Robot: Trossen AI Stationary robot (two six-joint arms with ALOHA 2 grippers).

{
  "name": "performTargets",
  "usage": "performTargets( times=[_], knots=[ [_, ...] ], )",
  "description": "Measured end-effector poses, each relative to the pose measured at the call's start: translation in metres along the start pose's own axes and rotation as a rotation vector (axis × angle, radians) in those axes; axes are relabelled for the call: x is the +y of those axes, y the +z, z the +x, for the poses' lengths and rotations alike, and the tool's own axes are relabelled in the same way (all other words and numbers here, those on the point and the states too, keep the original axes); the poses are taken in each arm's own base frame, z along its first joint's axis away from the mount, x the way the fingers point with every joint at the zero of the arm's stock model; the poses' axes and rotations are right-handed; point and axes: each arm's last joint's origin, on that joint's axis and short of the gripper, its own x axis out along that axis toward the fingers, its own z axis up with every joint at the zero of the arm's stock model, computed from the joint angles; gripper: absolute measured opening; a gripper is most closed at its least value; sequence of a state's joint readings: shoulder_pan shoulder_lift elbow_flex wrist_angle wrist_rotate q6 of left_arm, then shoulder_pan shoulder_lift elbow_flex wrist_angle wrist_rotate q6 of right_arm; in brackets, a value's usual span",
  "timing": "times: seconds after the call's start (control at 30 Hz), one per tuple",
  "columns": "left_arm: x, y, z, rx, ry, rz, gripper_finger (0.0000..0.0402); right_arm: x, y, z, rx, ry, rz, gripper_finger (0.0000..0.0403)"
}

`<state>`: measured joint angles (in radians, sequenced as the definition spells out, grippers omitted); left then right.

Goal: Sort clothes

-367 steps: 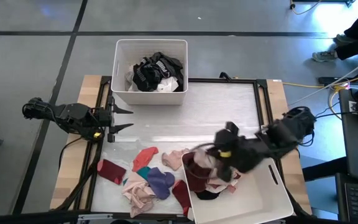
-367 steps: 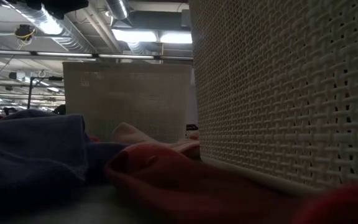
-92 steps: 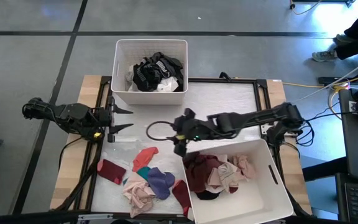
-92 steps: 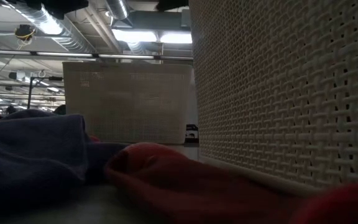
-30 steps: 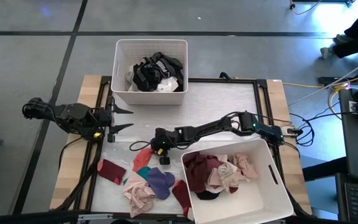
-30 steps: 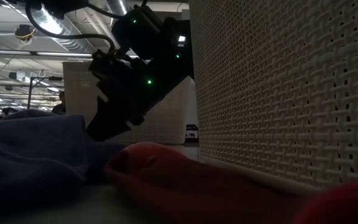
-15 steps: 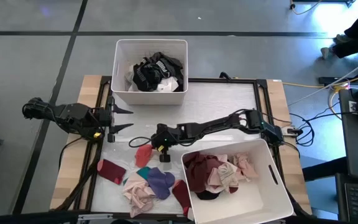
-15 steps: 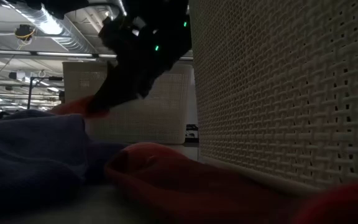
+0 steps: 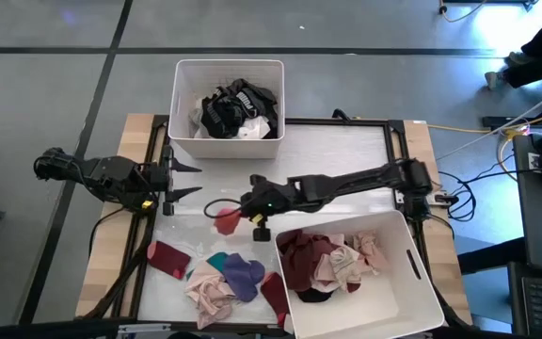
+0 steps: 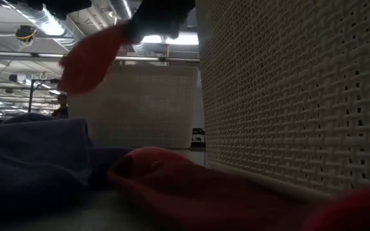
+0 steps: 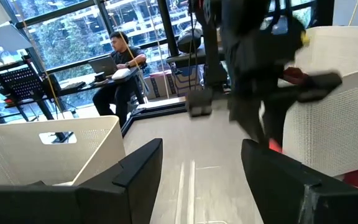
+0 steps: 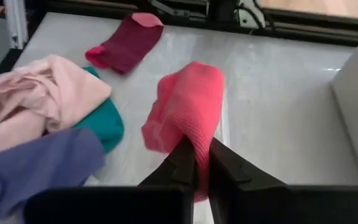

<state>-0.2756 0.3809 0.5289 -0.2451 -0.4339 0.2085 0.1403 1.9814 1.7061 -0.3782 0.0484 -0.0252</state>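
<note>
My right gripper [image 9: 237, 216] hangs over the table's middle, shut on a coral-pink garment [image 9: 224, 221] that shows well above the table in the low view [image 10: 90, 56]. More clothes lie in a pile near the front left: a maroon one [image 9: 167, 258], a teal one [image 9: 216, 259], a purple one [image 9: 242, 275] and a pale pink one [image 9: 210, 295]. My left gripper [image 9: 186, 181] waits open at the table's left edge, pointing level across the table. My right gripper pinches one end of the coral-pink garment [image 12: 196, 142] between its two fingers [image 12: 182, 167]. The fingers slant down from the table's right side. The garment hangs slack beyond the fingertips, lifted clear of the table.
A white bin [image 9: 179, 104] at the far edge holds black and white clothes. A second white bin [image 9: 423, 282] at the front right holds maroon and pink clothes; its woven wall [image 10: 288, 96] fills the low view's right. A person sits beyond the table [image 11: 124, 59].
My right gripper has risen from the table and drawn a little toward the right edge, carrying the coral-pink garment. The garment lay on the table beside the pile a second ago and now hangs clear of it.
</note>
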Motion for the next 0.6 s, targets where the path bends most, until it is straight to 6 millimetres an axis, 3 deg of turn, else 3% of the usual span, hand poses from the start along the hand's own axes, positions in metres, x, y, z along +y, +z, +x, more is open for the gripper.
performTargets(
  times=[0.27,0.6],
  knots=[
    [0.0,0.0,0.0,0.002,-0.001,-0.005,0.021,0.026,0.016,-0.059,-0.008,-0.038,0.004,0.0026],
    [0.0,0.0,0.0,0.002,-0.001,-0.005,0.021,0.052,0.023,-0.129,-0.014,0.02,0.142,0.0024]
  ],
)
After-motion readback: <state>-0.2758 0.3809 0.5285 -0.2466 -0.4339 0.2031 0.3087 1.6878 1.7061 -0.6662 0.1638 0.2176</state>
